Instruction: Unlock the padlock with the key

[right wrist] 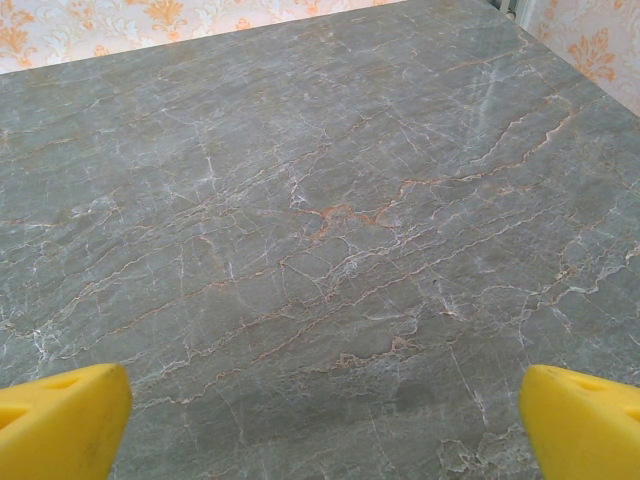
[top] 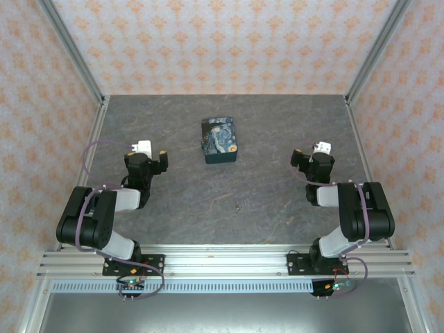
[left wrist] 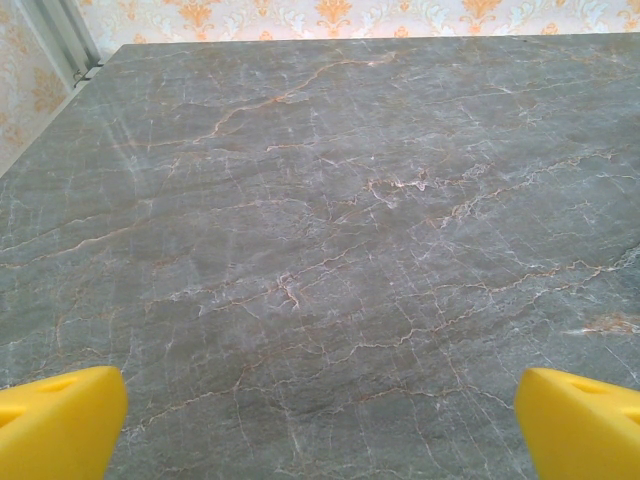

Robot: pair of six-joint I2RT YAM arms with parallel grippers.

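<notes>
- Left end effector (left wrist: 320, 415) wide open, holding nothing.
- Right end effector (right wrist: 325, 415) wide open, holding nothing.
- Box (top: 220, 139) and small key on surface (top: 277, 208).
- Not begun yet: grabbing key, opening padlock left to do.

A: what's on the surface (top: 173, 208)?
B: grey marbled top, orange veins. One dark blue box (top: 220, 139) with a swirl print, lying flat, and a small key.
A: around the box?
B: orange-patterned wallpaper (top: 222, 41) behind it and on both sides. Left post (top: 71, 48) back-left of the box, right post (top: 378, 48) back-right, both aluminium. Slotted rail (top: 229, 263) on the box's near side.
</notes>
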